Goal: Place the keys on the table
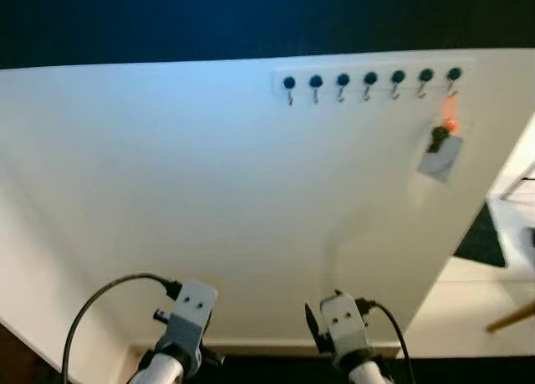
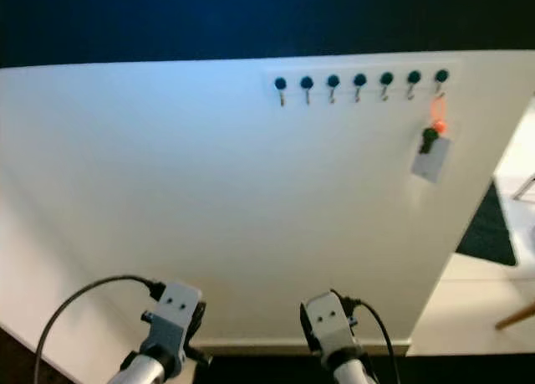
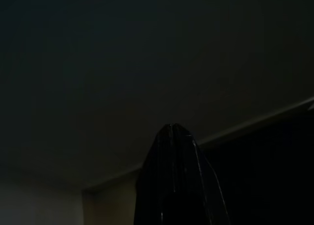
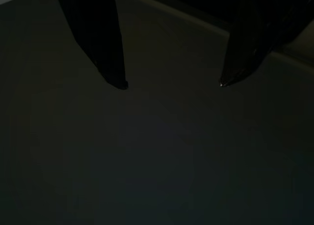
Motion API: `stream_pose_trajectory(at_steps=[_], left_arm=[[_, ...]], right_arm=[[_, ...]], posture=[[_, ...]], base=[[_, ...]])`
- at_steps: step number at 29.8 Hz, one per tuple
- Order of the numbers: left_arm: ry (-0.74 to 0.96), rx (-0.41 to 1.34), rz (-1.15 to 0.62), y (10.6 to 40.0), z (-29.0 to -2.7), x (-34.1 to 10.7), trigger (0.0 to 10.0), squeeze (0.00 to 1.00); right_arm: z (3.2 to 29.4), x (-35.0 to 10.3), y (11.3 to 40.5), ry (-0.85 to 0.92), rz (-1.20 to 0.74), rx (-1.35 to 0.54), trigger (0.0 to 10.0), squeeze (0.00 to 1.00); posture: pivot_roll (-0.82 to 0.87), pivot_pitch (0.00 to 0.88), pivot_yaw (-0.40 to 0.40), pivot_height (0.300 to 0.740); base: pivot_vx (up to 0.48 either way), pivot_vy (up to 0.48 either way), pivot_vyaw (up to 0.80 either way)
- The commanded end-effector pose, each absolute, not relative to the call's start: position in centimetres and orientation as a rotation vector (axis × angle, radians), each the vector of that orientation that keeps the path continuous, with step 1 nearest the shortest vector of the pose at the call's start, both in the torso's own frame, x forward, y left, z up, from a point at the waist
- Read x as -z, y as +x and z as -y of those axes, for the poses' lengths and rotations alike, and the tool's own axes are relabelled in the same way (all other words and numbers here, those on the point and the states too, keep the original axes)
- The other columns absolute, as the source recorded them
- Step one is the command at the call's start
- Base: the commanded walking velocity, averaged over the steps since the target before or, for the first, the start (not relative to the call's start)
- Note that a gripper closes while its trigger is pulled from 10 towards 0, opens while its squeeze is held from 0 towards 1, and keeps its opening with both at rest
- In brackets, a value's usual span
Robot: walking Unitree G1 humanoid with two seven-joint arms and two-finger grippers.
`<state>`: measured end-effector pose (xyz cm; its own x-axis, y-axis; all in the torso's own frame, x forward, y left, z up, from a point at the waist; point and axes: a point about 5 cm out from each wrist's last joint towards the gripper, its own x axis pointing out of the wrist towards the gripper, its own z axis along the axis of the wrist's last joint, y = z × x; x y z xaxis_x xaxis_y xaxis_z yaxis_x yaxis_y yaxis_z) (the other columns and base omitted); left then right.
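The keys (image 1: 440, 150) hang from the rightmost hook of a rack of several dark-knobbed hooks (image 1: 370, 83) on a white wall, with an orange fob, a dark piece and a grey tag below. Both arms hang low at the bottom of the head views, far below the keys. In the dark left wrist view my left gripper (image 3: 172, 129) has its two black fingers pressed together, shut and empty. In the right wrist view my right gripper (image 4: 171, 84) stands open, its fingertips (image 4: 117, 83) wide apart with nothing between them.
The white wall (image 1: 209, 200) ends at a corner on the right. Past that corner lie a pale floor, a dark mat (image 1: 483, 238) and a wooden leg (image 1: 512, 317). A baseboard (image 1: 267, 347) runs along the wall's foot.
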<state>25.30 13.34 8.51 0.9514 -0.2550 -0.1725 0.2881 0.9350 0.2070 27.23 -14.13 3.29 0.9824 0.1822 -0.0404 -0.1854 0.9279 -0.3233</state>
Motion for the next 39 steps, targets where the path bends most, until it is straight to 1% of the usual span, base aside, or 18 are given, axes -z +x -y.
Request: stream_pose_trajectory(at_steps=[1, 19, 20, 33, 39], left_arm=[[0.248, 0.264, -0.181, 24.9, -13.8, -7.8, 10.0, 0.0], [0.255, 0.285, -0.15, 26.2, -13.6, -8.4, 10.0, 0.0], [0.259, 0.291, -0.145, 26.3, -13.5, -8.5, 10.0, 0.02], [0.262, 0.293, -0.149, 26.3, -13.5, -8.3, 10.0, 0.01], [0.275, 0.274, -0.16, 26.5, -13.8, -8.2, 10.0, 0.02]], right_arm=[[13.7, -3.2, 27.2, -0.333, -0.02, -0.201, 10.0, 0.0], [13.6, -3.1, 27.3, -0.326, -0.022, -0.2, 10.0, 0.0], [13.6, -3.1, 27.2, -0.327, -0.022, -0.201, 10.0, 0.0], [13.5, -3.1, 27.2, -0.327, -0.025, -0.206, 10.0, 0.0], [13.5, -3.1, 27.2, -0.327, -0.026, -0.207, 10.0, 0.0]], posture=[[0.12, 0.129, 0.032, 0.74], [0.11, 0.122, 0.034, 0.74], [0.11, 0.122, 0.034, 0.74], [0.11, 0.123, 0.035, 0.74], [0.11, 0.125, 0.036, 0.74]], base=[[0.0, 0.0, 0.53], [0.0, 0.0, 0.03], [0.0, -0.45, 0.0], [0.0, -0.444, 0.0], [0.269, -0.369, 0.0]])
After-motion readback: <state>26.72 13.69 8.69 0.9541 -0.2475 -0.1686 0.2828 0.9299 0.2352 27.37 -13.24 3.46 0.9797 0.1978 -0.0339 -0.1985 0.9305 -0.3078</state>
